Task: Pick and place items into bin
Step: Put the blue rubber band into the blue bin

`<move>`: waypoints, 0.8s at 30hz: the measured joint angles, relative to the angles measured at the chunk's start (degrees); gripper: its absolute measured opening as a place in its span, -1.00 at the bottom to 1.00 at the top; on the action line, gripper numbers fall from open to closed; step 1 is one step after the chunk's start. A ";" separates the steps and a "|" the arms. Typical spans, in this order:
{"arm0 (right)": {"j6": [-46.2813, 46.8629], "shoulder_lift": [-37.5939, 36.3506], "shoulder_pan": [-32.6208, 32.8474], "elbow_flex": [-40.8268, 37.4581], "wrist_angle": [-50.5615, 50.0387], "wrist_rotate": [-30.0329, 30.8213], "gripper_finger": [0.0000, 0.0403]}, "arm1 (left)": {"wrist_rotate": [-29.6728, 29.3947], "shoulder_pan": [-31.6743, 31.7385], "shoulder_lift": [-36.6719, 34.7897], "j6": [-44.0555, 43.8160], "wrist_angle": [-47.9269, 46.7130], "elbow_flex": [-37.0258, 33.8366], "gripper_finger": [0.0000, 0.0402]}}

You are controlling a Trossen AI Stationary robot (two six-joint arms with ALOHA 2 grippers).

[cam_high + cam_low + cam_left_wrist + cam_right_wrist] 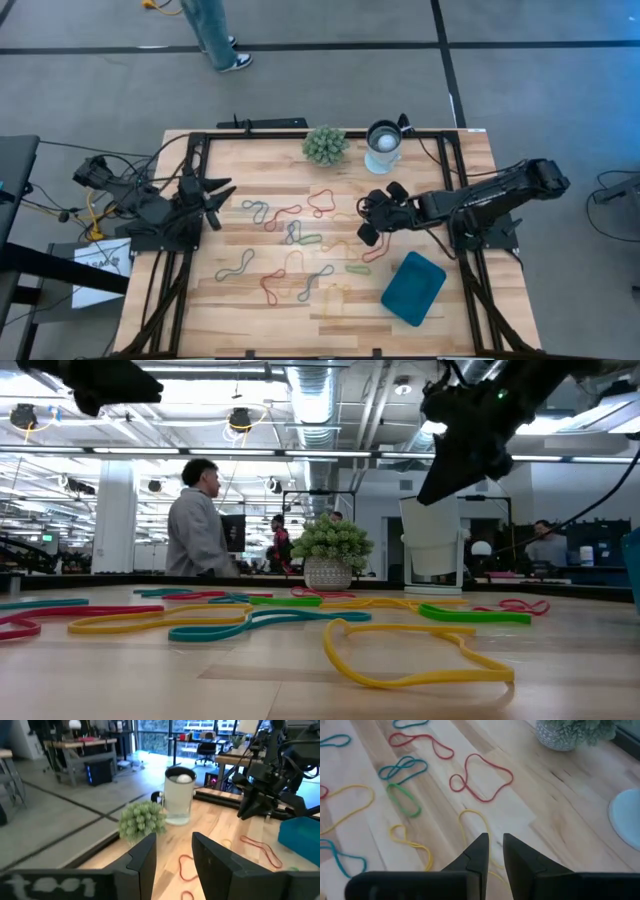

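Yellow rubber band lies closest in the low view, flat on the wooden table. More rubber bands in red, green, blue and yellow are spread over the middle of the table. None of them is in the blue tray, which sits at about 4 o'clock on the table, near the corner.

At 12 o'clock stand a spiky green plant ball and, just to the 3 o'clock side of it, a round white cup.

The right hand hangs above the table, a little to the 3 o'clock side of the middle, over a yellow band. Its two fingers are close together with only a thin gap, and nothing is between them.

The left hand waits at the 9 o'clock side, off the bands. Its fingers are apart and hold nothing.

A person stands in the room behind the table.
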 joint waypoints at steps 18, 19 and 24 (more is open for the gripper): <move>-7.22 -14.74 -3.72 -0.42 -9.69 -1.75 -0.74 | 6.27 8.83 0.15 -4.01 -2.95 0.00 -0.42; -7.37 -16.28 -3.47 -1.43 -8.24 -1.17 -0.74 | 6.80 9.74 0.43 -4.01 -2.95 0.00 -0.42; -10.43 -21.44 -1.41 -13.22 9.14 -3.18 -0.74 | 11.71 14.01 2.93 -4.01 -2.83 0.00 -0.42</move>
